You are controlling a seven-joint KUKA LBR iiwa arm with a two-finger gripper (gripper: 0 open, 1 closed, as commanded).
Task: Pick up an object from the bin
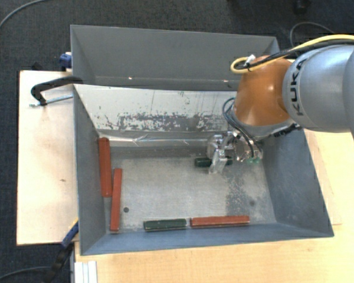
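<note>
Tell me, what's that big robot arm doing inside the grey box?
The robot arm is reaching into the grey bin from the right to pick something up. Its tool is down low near the back right of the floor, right next to a small dark green block. I can't tell if it has grabbed the block. Two reddish-brown sticks lie along the left wall. A dark green stick and a reddish stick lie along the near wall.

You have a matt grey metal bin [165,58] with a scuffed, speckled back wall, dull smooth red-brown bars [105,167], a dark green bar [165,224], and the arm's glossy orange cover [261,93].
</note>
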